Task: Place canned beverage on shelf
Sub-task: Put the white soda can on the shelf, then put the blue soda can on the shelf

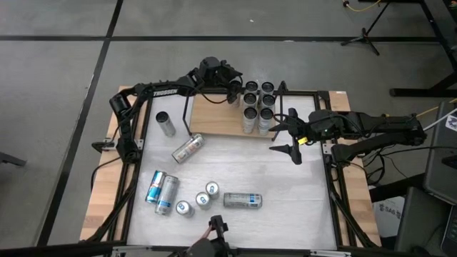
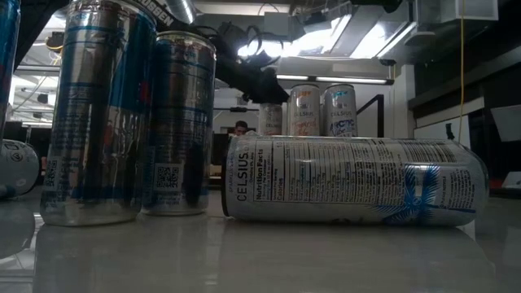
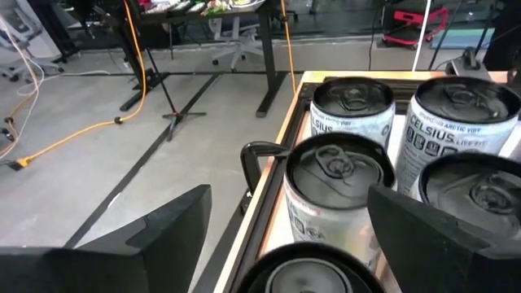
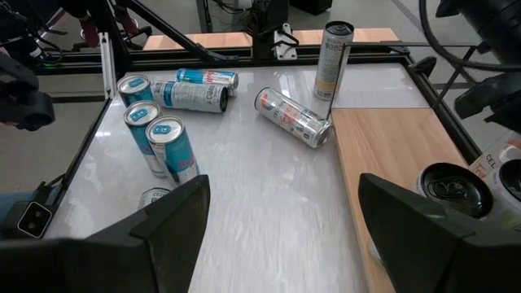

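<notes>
Left gripper [image 1: 238, 91], fingers spread and empty, poised at upper centre of the overhead frame beside the upright cans [image 1: 258, 107] clustered on the right end of the shelf [image 1: 214, 118]; judged just clear of a can set down there. Right gripper [image 1: 289, 135], jaws likewise apart and holding nothing, waiting at the shelf's right edge. Nearest loose can [image 1: 188, 148] lying on its side just below the shelf, long axis slanting toward upper right, closer to the left arm.

Grey floor [image 1: 57, 86] crossed by dark lines, an orange cable [image 3: 89, 130], desks behind, bright ceiling lights [image 2: 326, 37].
</notes>
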Controlling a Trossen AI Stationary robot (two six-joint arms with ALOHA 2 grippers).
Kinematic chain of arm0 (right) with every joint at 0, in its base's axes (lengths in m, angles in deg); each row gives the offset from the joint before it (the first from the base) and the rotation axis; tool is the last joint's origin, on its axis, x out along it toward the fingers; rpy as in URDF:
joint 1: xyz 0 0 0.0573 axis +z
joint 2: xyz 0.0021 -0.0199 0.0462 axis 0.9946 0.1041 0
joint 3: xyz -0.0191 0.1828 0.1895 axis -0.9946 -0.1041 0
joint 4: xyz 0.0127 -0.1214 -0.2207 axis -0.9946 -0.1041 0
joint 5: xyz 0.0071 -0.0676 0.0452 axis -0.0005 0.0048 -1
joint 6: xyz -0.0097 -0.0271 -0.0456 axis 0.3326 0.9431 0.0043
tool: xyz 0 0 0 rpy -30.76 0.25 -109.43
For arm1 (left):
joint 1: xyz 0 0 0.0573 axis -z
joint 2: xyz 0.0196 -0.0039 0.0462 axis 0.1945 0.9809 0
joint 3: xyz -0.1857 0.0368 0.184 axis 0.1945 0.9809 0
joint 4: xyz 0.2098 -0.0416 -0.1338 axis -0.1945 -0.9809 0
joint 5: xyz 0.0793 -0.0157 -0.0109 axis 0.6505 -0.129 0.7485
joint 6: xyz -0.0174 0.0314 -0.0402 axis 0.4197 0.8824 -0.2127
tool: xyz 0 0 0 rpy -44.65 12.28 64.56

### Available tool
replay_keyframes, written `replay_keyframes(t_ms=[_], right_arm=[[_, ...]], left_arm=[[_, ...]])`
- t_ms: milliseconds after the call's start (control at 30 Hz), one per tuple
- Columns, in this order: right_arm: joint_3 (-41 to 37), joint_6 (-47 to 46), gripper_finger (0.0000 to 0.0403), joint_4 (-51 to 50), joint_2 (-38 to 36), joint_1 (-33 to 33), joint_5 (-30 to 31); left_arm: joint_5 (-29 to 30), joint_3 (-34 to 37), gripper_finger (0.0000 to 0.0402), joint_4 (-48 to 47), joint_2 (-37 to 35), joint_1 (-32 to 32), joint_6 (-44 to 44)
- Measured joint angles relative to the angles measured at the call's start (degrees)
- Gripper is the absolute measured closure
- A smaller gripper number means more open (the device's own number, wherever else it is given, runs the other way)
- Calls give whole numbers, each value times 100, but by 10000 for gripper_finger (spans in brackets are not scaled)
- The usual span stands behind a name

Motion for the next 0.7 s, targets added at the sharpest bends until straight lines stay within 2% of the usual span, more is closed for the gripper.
replay_keyframes(t_ms=[267,433,533,700], right_arm=[[0,0,100,2,2,-2,0],[-1,0,100,2,2,-1,0],[-2,-1,100,4,2,-2,0],[-2,0,100,4,2,-2,0]], left_arm=[[-7,-271,81,-133,0,-2,-36],[-9,-720,81,-627,0,3,-575],[-10,-1246,81,-1560,0,48,-700],[-31,-2365,81,-3971,0,236,-398]])
